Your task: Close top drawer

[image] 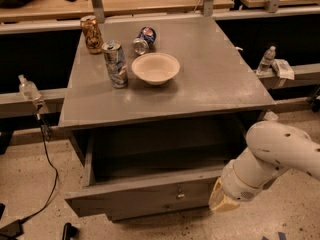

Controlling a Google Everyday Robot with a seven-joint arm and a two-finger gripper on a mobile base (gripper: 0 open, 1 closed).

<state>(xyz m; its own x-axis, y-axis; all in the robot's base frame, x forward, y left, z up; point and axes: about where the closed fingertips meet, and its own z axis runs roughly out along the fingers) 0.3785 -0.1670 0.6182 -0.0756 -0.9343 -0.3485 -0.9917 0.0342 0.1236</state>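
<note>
On the grey cabinet top (pixel 215 79) we see a white bowl (pixel 155 68), a silver can (pixel 116 64), a brown can (pixel 91 34) and a tipped blue can (pixel 143 38).

My fingers (pixel 222 202) rest low against the right end of the top drawer (pixel 145 195) front. I can read no text from here. Up and to their left on the worktop (pixel 215 79), the brown can (pixel 91 34), the silver can (pixel 115 64) and the tipped can (pixel 143 38) show only blurred print. The label on the bottle (pixel 266 60), up and to their right, is illegible too.
</note>
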